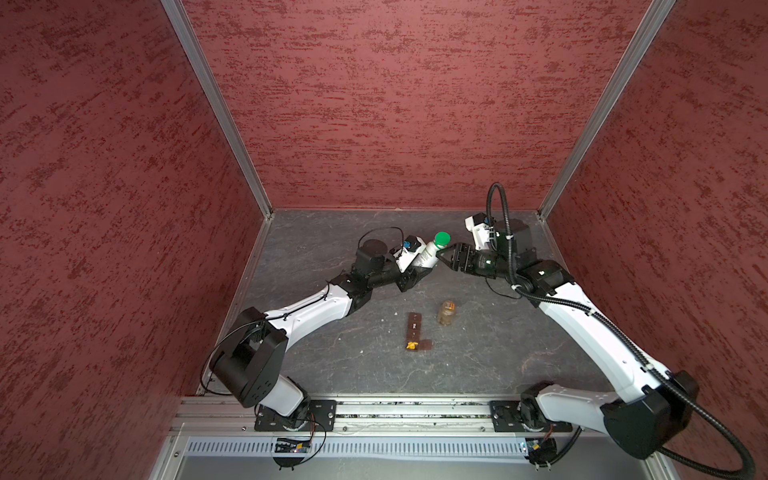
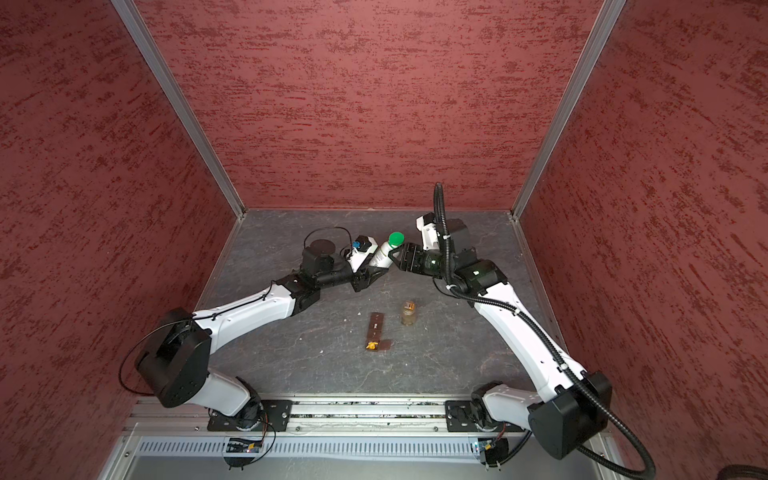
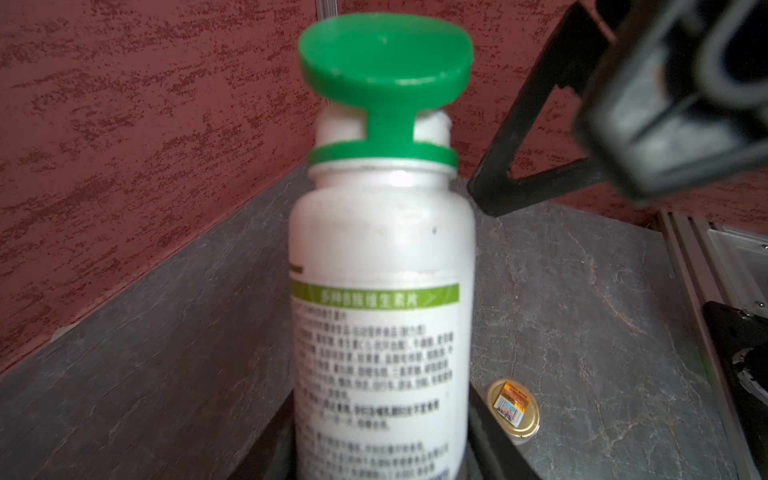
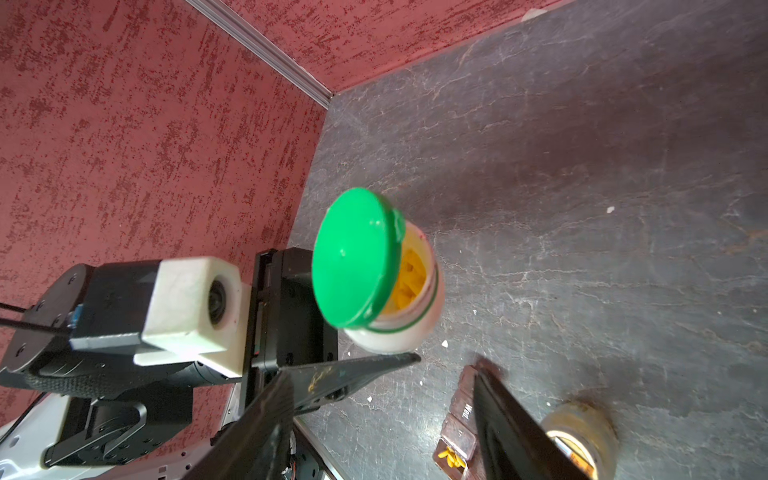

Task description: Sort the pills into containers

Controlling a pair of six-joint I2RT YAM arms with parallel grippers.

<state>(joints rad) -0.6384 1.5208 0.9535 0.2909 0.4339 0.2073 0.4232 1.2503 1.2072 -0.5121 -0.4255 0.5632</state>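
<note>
Pills (image 4: pixel 409 278), yellow, show in the open mouth of a white bottle (image 1: pixel 424 258). The left gripper (image 1: pixel 419 270) grasps that bottle around its lower body, with its jaws pressed on either side of the printed label (image 3: pixel 374 353). The bottle leans, its mouth end raised and pointing toward the right arm. Its green cap (image 1: pixel 442 238) is flipped back on a hinge strap and stands clear of the mouth.

The right gripper (image 1: pixel 443 256) is released. Its 2 fingers (image 3: pixel 511 137) are spread and hold nothing. Their tips are just beside the white bottle's shoulder; whether a tip touches the bottle cannot be told.

The containers (image 1: pixel 414 328) lie well apart from the white bottle, nearer the arm bases. They form 1 narrow brown strip of square cells, flat on the grey table (image 1: pixel 332 365). The end cell farthest from the white bottle has its lid (image 1: pixel 426 344) swung out sideways and holds more yellow pills. The other cells are closed, and 1 reads "Wed." in the right wrist view.

A clear amber bottle (image 1: pixel 446 314) stands upright, also on the base side of the white bottle, beside the end of the strip nearest it. A few white flecks (image 4: pixel 444 343) dot the table near the white bottle.
</note>
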